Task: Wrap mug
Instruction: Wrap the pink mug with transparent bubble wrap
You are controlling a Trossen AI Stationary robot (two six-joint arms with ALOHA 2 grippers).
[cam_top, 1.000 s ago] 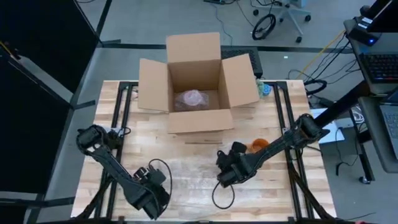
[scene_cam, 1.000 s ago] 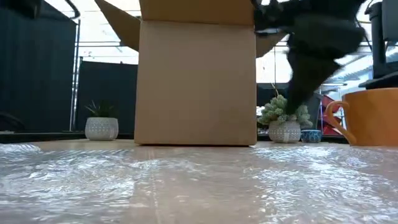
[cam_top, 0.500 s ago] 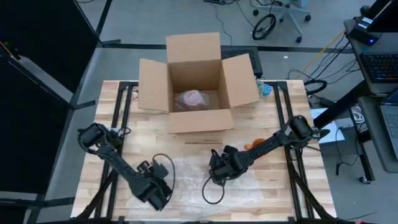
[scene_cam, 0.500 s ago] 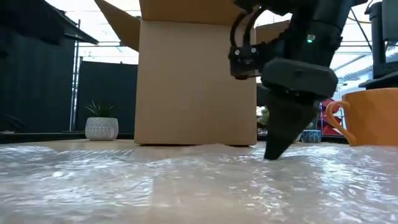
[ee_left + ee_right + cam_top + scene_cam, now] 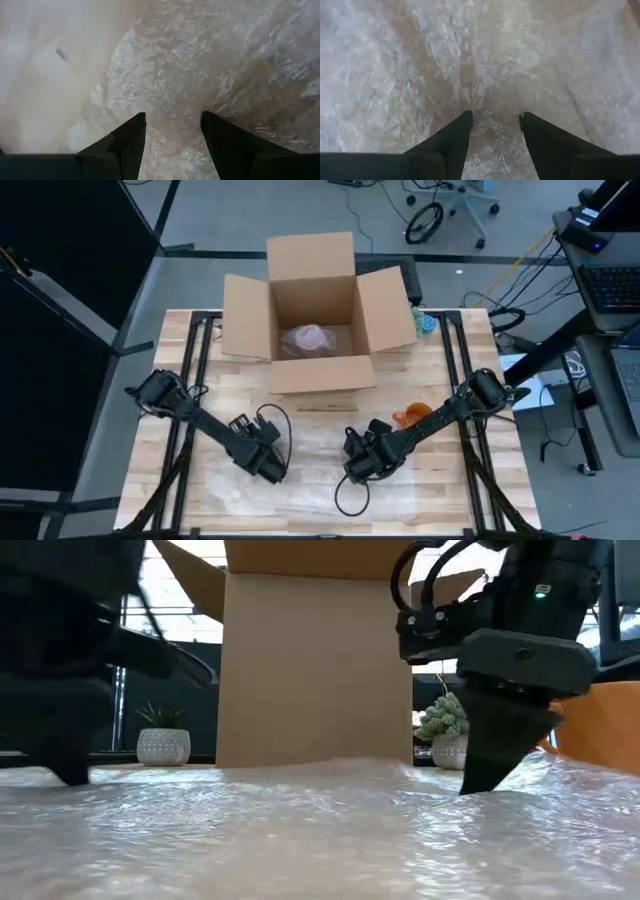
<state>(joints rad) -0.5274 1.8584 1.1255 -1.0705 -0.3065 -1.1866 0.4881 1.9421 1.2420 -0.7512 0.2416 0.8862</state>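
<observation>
One desk [image 5: 170, 330], wooden slats on a black frame. One cardboard box [image 5: 318, 315] at the far centre, all flaps open; inside it sits one pale wrapped bundle [image 5: 308, 338], contents not identifiable. One sheet of bubble wrap [image 5: 310, 480] lies flat on the near half of the desk. One orange mug [image 5: 412, 414] stands on the desk just beside the right arm, past the sheet's right edge; in the low view a large orange part of it shows behind that arm. Two small potted plants in the background of the low view, one [image 5: 163, 735] left of the box, one [image 5: 448, 735] right of it.

Left end effector [image 5: 272, 465]: fingers apart, tips down on the left part of the sheet. Right end effector [image 5: 358, 470]: fingers apart, tips pressed into the sheet near its middle, wrap bunched between them.

Versus 0.5 s ago: left end effector has moved up and inward from the near-left corner; right one barely shifted. Mug unmoved.
</observation>
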